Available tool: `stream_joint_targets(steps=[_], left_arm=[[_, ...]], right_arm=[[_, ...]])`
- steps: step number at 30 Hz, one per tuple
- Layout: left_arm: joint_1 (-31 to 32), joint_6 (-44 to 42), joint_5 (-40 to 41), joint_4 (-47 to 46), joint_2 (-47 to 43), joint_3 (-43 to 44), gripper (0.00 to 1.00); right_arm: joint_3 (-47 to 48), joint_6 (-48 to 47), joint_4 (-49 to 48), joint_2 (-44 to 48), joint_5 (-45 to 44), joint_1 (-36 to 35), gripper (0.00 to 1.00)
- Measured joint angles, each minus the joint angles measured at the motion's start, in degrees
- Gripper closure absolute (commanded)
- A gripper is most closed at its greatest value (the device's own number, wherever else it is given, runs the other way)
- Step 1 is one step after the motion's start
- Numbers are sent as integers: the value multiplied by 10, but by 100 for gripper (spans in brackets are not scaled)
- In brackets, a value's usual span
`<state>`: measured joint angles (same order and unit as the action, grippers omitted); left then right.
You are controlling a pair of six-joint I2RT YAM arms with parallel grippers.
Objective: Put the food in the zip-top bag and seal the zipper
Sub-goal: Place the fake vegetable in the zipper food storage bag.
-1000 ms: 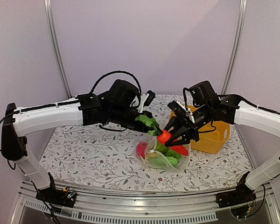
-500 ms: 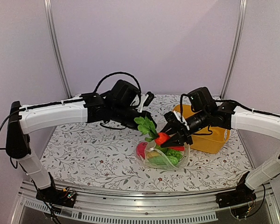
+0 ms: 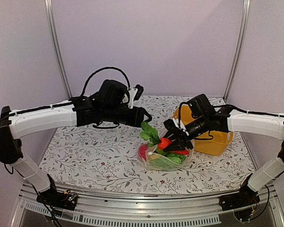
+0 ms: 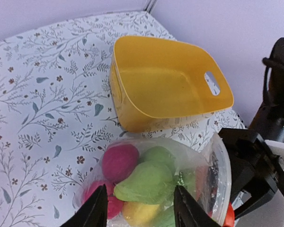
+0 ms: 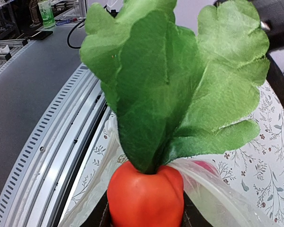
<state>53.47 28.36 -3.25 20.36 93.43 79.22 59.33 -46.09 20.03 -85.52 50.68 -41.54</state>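
The clear zip-top bag (image 3: pixel 164 160) lies on the table with pink, green and yellow food (image 4: pixel 146 182) inside. Its mouth, with the zipper rim (image 4: pixel 224 163), gapes towards the right arm. My right gripper (image 3: pixel 174 140) is shut on the orange-red carrot (image 5: pixel 144 196), whose green leaves (image 5: pixel 175 80) stick up and left. The carrot (image 3: pixel 164 142) sits at the bag's mouth, with plastic (image 5: pixel 217 191) draped beside it. My left gripper (image 3: pixel 146 116) hovers up and left of the leaves. It is open, and its fingertips (image 4: pixel 97 210) frame the bag from above with nothing between them.
The yellow tub (image 3: pixel 217 139) stands empty right of the bag, just behind the right wrist, and also shows in the left wrist view (image 4: pixel 165 85). The flowered tablecloth (image 3: pixel 94 151) covers the table. A metal rail (image 3: pixel 142 213) runs along the near edge.
My left gripper has opened and drawn back to the left, away from the carrot's leaves. My right gripper has lowered the carrot towards the bag's mouth.
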Motion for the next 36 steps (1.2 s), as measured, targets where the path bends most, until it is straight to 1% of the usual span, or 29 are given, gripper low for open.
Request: stream_joint_targets(steps=[1,4,5,7,8,10,13,16,22,27,29,30,36], left_arm=[[3,-1,15,-29,-33,-41,47],[11,-3,49,-103,-152,-167,46],[17,-3,58,-137,-200,-217,46],[39,-3,69,-183,-268,-287,46],[55,-6,74,-204,-291,-315,46],[98,-17,90,-238,-308,-355,46],[153,-47,108,-266,-287,-383,46],[181,-88,125,-287,-236,-387,45],[188,-160,167,-321,-118,-368,45],[185,-188,191,-346,-77,-362,47],[183,-196,193,-367,-73,-365,50],[181,-201,193,-386,-71,-368,54],[168,-233,178,-450,-44,-370,83]], right_arm=[[0,0,0,-1,0,0,93],[-1,-1,-1,-2,-2,2,94],[-1,-2,-2,-3,-4,3,94],[-1,-3,-3,-5,-5,5,94],[-1,-3,-4,-6,-6,6,94],[-1,-3,-4,-7,-7,8,94],[-1,-3,-4,-7,-8,9,94],[-1,-2,-4,-7,-10,11,94],[-1,-2,-4,-7,-13,12,94],[0,-2,-3,-7,-14,12,94],[0,-1,-2,-7,-16,12,93],[0,-1,-1,-7,-17,12,93],[3,0,9,-12,-23,14,93]])
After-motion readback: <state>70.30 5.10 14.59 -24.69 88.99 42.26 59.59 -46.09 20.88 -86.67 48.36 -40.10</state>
